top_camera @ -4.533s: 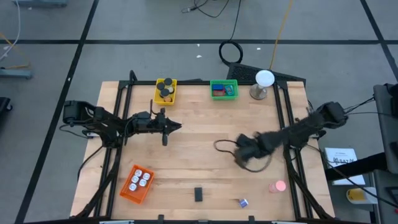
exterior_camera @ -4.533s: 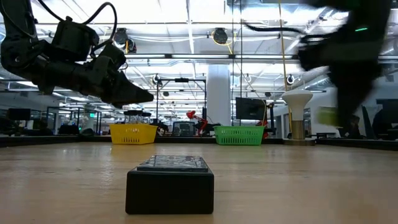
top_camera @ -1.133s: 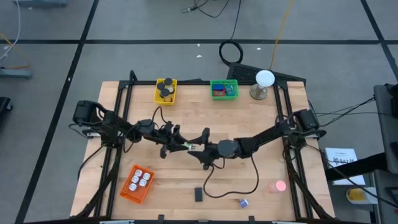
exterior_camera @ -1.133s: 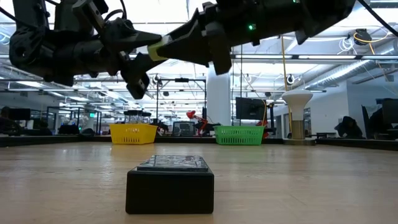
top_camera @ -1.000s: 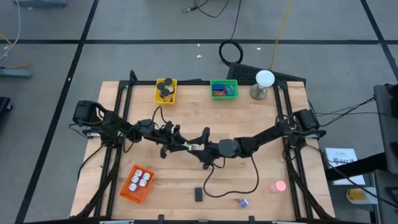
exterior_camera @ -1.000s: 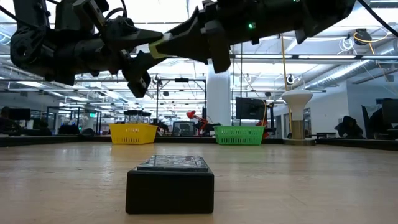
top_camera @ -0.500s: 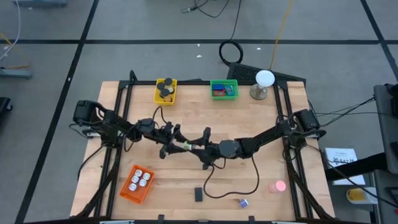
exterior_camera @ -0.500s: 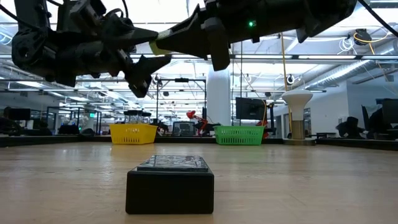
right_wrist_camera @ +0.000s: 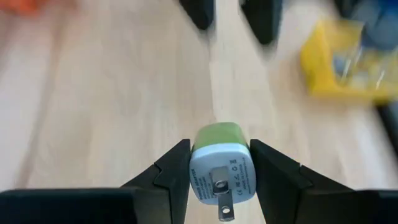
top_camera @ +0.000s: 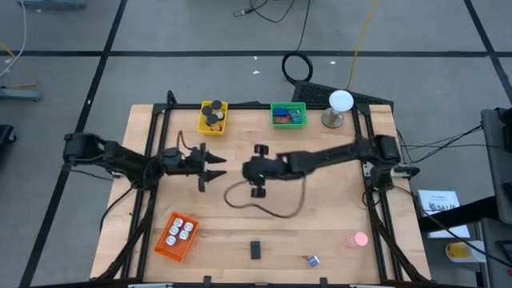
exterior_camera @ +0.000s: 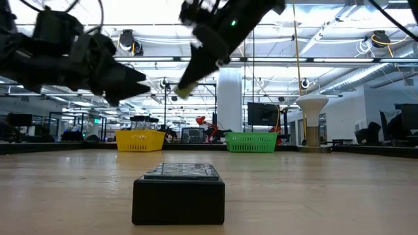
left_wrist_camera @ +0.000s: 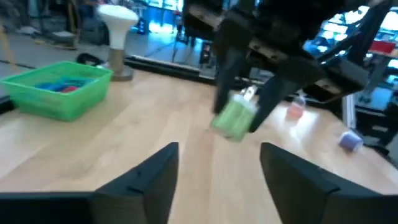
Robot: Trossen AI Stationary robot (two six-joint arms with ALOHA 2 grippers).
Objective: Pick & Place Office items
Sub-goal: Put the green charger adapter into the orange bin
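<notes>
Over mid-table, the right gripper (right_wrist_camera: 221, 171) is clamping a green-and-white plug-in charger (right_wrist_camera: 222, 165), the left gripper (top_camera: 214, 168) is gaping empty beside it, black discs (top_camera: 213, 117) sitting in the yellow slatted basket (top_camera: 213, 127), blue and red blocks (top_camera: 287, 116) in the green one (top_camera: 287, 123).

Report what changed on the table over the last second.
The grippers met mid-table, both at the green plug; now they have parted. The right gripper carries the green plug toward the baskets' side. The left gripper has let go, drawn back left, open. Black block, pink piece and baskets unmoved.
</notes>
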